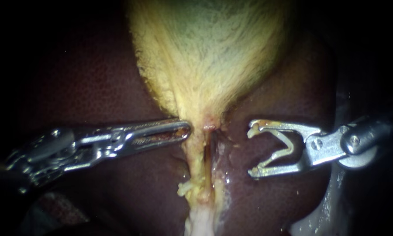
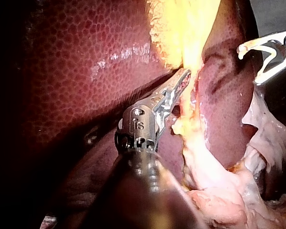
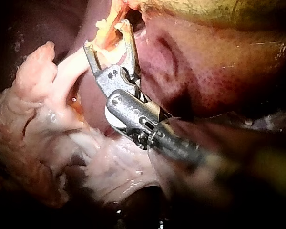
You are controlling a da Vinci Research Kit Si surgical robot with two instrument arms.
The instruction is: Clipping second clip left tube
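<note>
The yellowish gallbladder [image 1: 205, 57] narrows to its neck [image 1: 207, 124], and the left tube [image 1: 195, 161] runs down from it as a yellow strand. My left instrument [image 1: 187, 129] comes in from the left with jaws lying together, their tips against the neck's left edge; the left wrist view also shows my left instrument [image 2: 183, 76] touching yellow tissue. My right instrument [image 1: 251, 153] stands to the right of the tubes, apart from them, with jaws spread wide around a pale clip [image 1: 277, 150]. In its own wrist view my right instrument [image 3: 107, 34] is ahead of pale tissue.
Dark red liver [image 1: 96, 87] lies on both sides of the gallbladder. A darker strand [image 1: 211, 148] runs beside the left tube. Pale ragged tissue [image 1: 201, 220] hangs below the tubes, seen as a lump [image 3: 43, 124] beside the right instrument.
</note>
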